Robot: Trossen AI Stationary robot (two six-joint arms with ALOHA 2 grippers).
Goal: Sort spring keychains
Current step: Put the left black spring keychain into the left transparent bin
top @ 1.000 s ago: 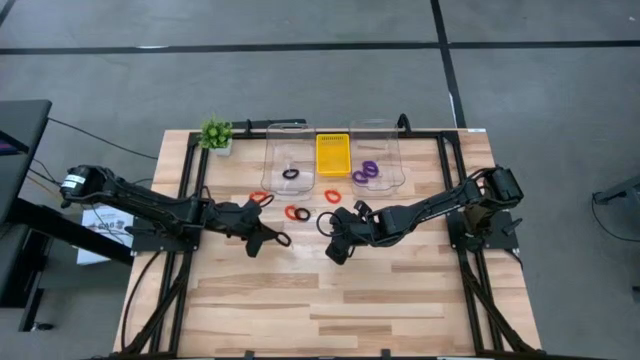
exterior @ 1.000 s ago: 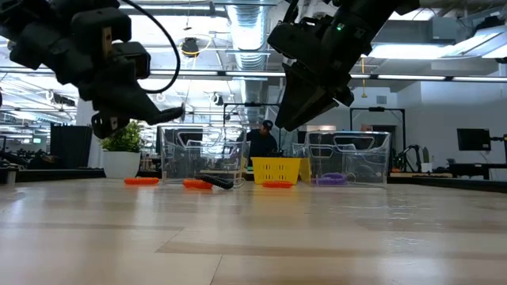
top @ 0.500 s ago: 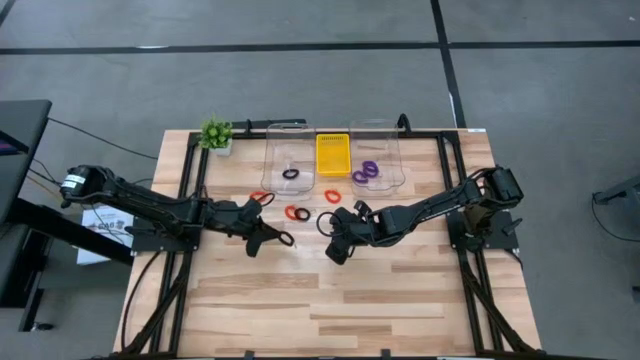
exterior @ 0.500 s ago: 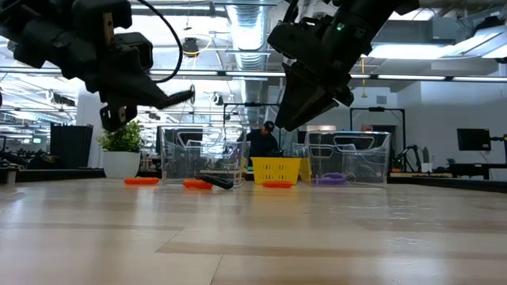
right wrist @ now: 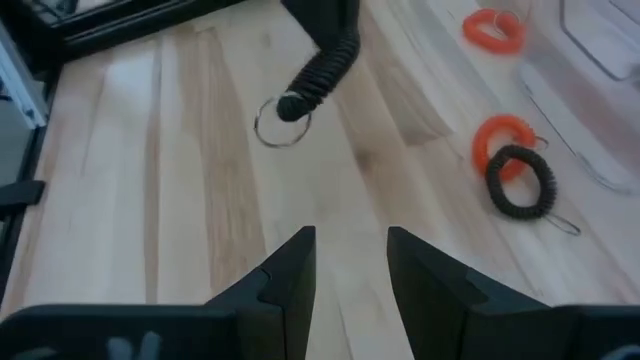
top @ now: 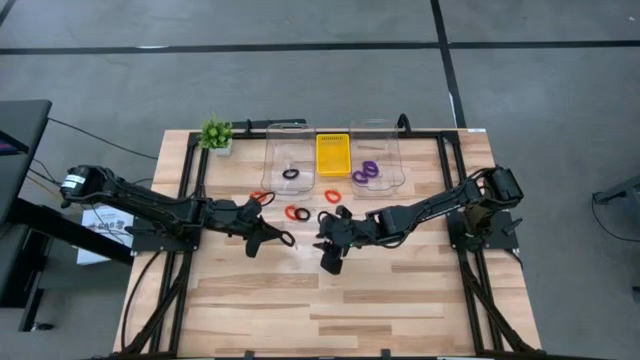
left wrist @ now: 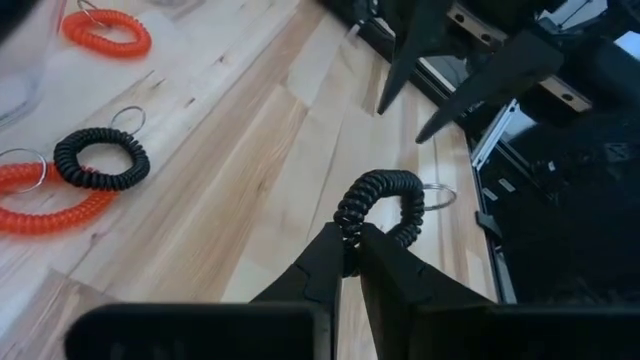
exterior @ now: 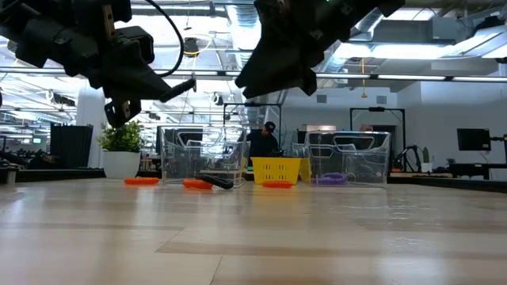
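Left gripper (left wrist: 352,238) clamped on a black keychain (left wrist: 380,205), lifted above mid-bench. Right gripper (right wrist: 348,262) parted, holding nothing, hovering close by. Loose keychains (top: 297,213) lie toward the back edge, in front of the clear bins (top: 287,155). Risk: thin pinch on coil could slip; the arms are close and could clash

One black spring keychain (top: 290,174) in left clear container, purple pair right, red-orange (one black) loose on wood
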